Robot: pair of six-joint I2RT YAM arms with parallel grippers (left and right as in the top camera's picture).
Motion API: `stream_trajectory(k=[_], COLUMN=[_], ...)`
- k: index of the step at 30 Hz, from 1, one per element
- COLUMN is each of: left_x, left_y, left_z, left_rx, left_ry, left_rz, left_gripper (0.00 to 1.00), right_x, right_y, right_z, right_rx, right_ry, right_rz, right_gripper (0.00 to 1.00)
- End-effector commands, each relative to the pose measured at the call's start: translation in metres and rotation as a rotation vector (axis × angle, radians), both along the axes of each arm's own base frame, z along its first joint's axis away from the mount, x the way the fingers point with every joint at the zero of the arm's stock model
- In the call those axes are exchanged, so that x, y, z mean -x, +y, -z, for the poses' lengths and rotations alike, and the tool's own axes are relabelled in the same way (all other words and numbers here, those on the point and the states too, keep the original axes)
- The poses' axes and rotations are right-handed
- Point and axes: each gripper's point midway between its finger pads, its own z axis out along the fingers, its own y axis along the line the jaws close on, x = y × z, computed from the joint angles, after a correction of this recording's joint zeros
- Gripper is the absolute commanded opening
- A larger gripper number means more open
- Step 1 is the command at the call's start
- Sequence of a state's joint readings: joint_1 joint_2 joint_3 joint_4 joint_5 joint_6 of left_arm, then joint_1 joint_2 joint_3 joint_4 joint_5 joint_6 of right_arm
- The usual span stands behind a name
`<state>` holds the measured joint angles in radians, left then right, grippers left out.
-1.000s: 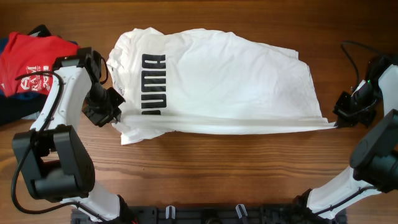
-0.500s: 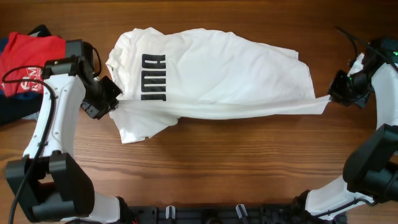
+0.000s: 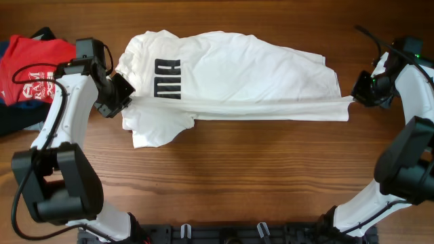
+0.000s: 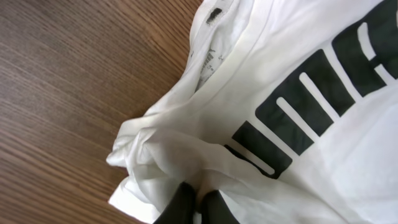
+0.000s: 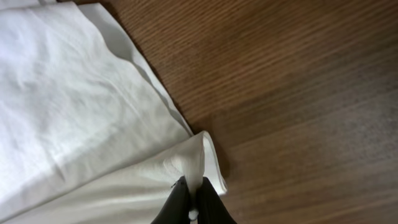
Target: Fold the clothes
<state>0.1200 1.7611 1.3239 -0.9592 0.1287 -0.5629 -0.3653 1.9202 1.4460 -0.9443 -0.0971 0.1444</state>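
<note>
The clothes, a white T-shirt [image 3: 251, 74] with black block lettering, lie across the far half of the wooden table. Its near long edge is lifted and stretched taut between my two grippers. My left gripper [image 3: 123, 100] is shut on bunched cloth beside the collar and lettering [image 4: 298, 118]; its fingers [image 4: 180, 205] pinch a white fold. My right gripper [image 3: 357, 95] is shut on the hem corner [image 5: 202, 155] at the shirt's right end. A loose sleeve [image 3: 152, 132] hangs toward the table's front below the left grip.
A red shirt with a white logo [image 3: 34, 64] lies on dark garments [image 3: 13, 122] at the far left edge. Bare wood [image 3: 237, 176] fills the near half of the table. A black cable [image 3: 369, 37] runs behind the right arm.
Both grippers have carried the taut shirt edge away from the table's front, folding it over the body. The lettering is now partly covered by the fold.
</note>
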Motion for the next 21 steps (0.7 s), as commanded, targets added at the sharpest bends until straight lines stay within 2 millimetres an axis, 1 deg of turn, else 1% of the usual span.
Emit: stream_trajectory(k=[1, 3, 7, 14, 16, 19, 20, 21], left_x=[-0.004, -0.006, -0.012, -0.017, -0.020, -0.022, -0.023, -0.023], left_y=[0.004, 0.004, 0.005, 0.006, 0.007, 0.008, 0.008, 0.008], left_z=[0.015, 0.019, 0.019, 0.018, 0.018, 0.017, 0.017, 0.017], left_rx=[-0.001, 0.000, -0.003, -0.006, -0.008, -0.001, -0.001, -0.001], left_ry=[0.022, 0.026, 0.003, -0.020, -0.027, -0.029, -0.033, -0.032], left_rz=[-0.002, -0.005, -0.005, -0.005, -0.030, -0.093, -0.095, -0.095], left_gripper=[0.04, 0.04, 0.04, 0.04, 0.04, 0.04, 0.04, 0.04], right_x=[-0.008, -0.012, -0.017, -0.019, -0.015, -0.010, -0.016, -0.024], right_y=[0.010, 0.018, 0.028, 0.026, 0.017, 0.004, 0.006, 0.012], right_z=[0.011, 0.016, 0.030, 0.042, 0.048, 0.051, 0.050, 0.049], right_rx=[-0.016, -0.017, -0.021, -0.016, 0.033, 0.096, 0.081, 0.043], right_ry=[0.002, 0.007, 0.022, 0.036, 0.070, 0.103, 0.078, 0.038], right_rz=[-0.041, -0.063, -0.090, -0.087, -0.062, 0.037, 0.037, 0.028], right_gripper=[0.05, 0.05, 0.05, 0.06, 0.06, 0.04, 0.04, 0.04])
